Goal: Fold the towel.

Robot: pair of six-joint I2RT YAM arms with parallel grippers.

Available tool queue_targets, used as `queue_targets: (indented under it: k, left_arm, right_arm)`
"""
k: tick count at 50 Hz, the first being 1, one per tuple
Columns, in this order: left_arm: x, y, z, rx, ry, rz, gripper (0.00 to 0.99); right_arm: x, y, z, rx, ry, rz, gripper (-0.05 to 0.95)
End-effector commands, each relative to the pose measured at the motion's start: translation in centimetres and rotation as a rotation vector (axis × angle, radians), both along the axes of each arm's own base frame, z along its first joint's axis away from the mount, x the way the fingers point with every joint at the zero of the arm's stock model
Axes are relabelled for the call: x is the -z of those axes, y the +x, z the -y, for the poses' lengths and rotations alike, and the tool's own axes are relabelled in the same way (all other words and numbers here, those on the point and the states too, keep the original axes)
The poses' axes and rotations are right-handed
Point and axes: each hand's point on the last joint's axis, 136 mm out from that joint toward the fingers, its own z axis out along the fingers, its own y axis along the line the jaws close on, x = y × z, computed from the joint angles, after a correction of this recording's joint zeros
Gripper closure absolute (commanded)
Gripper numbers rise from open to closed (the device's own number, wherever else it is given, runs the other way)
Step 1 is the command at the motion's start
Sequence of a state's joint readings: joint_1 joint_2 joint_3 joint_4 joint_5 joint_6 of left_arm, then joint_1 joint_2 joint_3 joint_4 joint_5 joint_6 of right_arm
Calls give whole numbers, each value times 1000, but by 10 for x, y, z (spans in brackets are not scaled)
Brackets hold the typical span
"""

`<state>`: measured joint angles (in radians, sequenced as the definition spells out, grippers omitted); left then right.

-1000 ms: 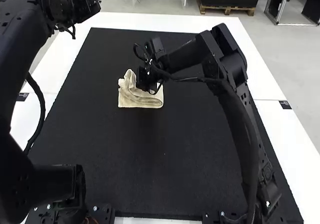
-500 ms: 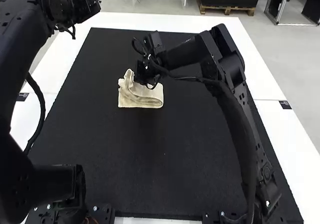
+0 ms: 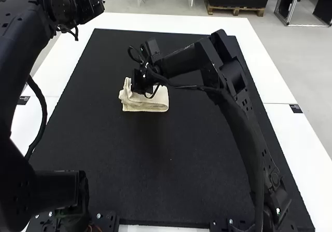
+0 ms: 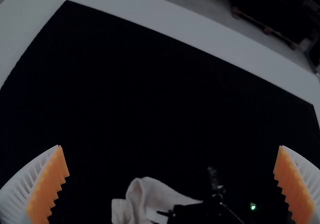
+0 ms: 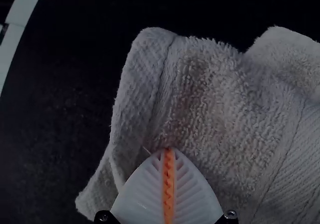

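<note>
The cream towel [image 3: 144, 103] lies on the black mat, folded in layers, with a raised, rumpled part at its left side in the high view. My right gripper [image 3: 139, 89] is over that part, hiding some of it. In the right wrist view the right gripper [image 5: 169, 150] is shut, its tips against the fluffy surface of the towel [image 5: 215, 103]; no cloth can be made out between the pads. My left gripper [image 3: 89, 2] is at the high view's upper left, away from the towel. In the left wrist view the left gripper [image 4: 171, 146] stands open above the mat.
The black mat [image 3: 155, 159] covers the middle of the white table [image 3: 290, 123]. The left arm stands along the high view's left side. The right arm reaches across the mat from the right to the towel.
My right gripper rose slightly off to the back, then moved left. The towel's raised left part has shifted left and sits lower. The left arm has stayed still.
</note>
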<state>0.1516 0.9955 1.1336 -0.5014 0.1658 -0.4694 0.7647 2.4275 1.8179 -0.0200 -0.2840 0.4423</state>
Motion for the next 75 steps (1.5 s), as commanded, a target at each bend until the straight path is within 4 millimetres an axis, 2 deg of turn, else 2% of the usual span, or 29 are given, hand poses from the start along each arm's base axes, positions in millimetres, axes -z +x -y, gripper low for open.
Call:
queue_targets:
  k: [1,7,33,43,61,75]
  left_arm:
    - [0,-4,0,2,-3,8,25]
    - [1,-4,0,3,-4,7,25]
    - [1,-4,-1,2,-4,5,25]
    - [2,-5,-1,2,-5,2,25]
    - [2,-5,-1,2,-5,1,25]
    - [3,-5,-3,-6,-7,-4,25]
  right_arm:
    - [-12,2,-9,-6,21,23,926]
    - [-12,1,-11,-9,23,23,925]
    - [-14,-44,-47,-97,28,14,926]
    - [-14,-41,-45,-91,30,17,925]
    - [-9,-17,-30,-50,24,19,926]
    - [-3,-15,-31,-47,21,14,925]
